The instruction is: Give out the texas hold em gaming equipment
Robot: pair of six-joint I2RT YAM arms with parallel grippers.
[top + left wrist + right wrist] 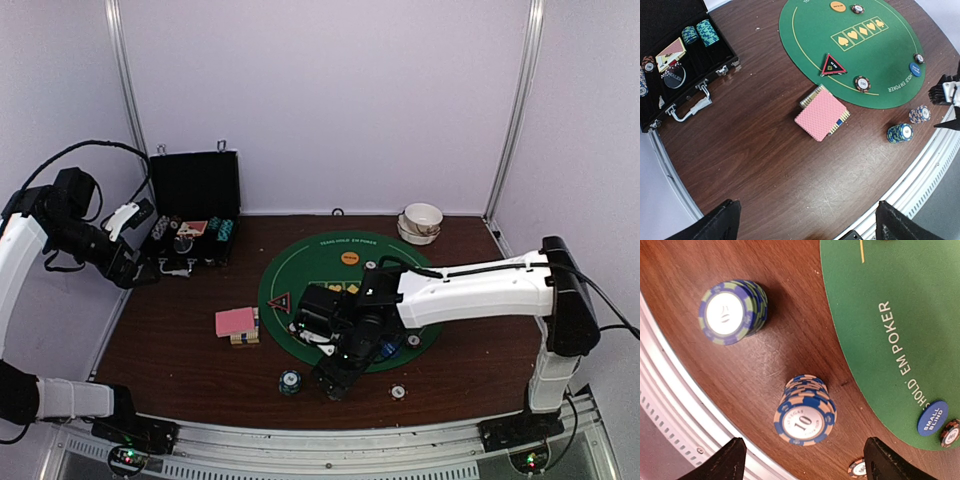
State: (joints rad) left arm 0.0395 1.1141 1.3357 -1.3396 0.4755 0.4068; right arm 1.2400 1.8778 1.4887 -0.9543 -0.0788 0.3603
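Observation:
A stack of blue-and-peach poker chips [804,417] marked 10 stands on the brown table just off the green poker mat [880,290]. My right gripper [805,465] hangs over it, open, its fingers wide on either side and touching nothing. A green-and-blue chip stack [732,312] stands to its left. The pink-backed cards [821,114] lie left of the mat, the black-and-red triangular marker [833,65] on it. My left gripper [807,225] is open and empty, high above the table's left side.
The open black case [670,65] at the back left holds more chips and cards. Stacked white bowls [421,222] sit at the back right. An orange disc [837,6], a blue small-blind disc [932,417] and single chips [950,432] lie on the mat. A metal rail [670,405] borders the table.

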